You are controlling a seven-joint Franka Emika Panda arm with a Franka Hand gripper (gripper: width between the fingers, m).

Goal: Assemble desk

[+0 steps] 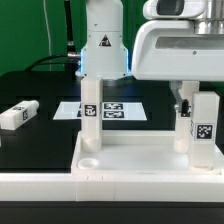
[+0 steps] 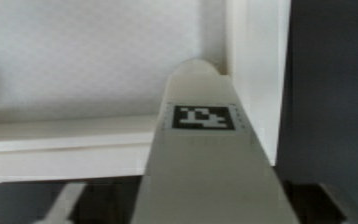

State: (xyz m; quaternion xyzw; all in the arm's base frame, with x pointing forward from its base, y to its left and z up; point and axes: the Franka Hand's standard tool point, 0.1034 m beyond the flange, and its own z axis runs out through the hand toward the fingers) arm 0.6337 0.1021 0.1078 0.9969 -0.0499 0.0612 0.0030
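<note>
Desk partway built, by my read. The top point(image 1: 140, 160) lies sockets-up on the table point(image 1: 30, 145), close to the camera in the exterior view.

Done so far:
- The left leg point(image 1: 91, 112) stands upright in the top's far corner on the exterior view's left. I judge it seated.

In hand:
- The right leg point(image 1: 204, 128) stands upright at the near corner on the exterior view's right, between the gripper's fingers.
- In the wrist view this leg runs up the middle with its tag point(image 2: 202, 117) facing the camera and the top behind it.
- The jaws sit either side of this leg. The fingers are mostly hidden, so I cannot tell whether they pinch it or stand clear.
- I also can't say whether this leg is fully home.

Left to do:
- Finish the right leg.
- Fetch the loose leg point(image 1: 18, 115), which lies flat on the table, well apart from the top on the exterior view's left.
- Fill the empty near socket point(image 1: 88, 158) on that side.

Counts:
- Top: one.
- Legs seen: four, three upright and one lying. The fourth stands upright in the top's far corner on the right.
- Empty sockets seen: one. The near corner on the right has a leg.
- Marker board point(image 1: 110, 110): one, behind the top.
- Gripper: one.
</note>
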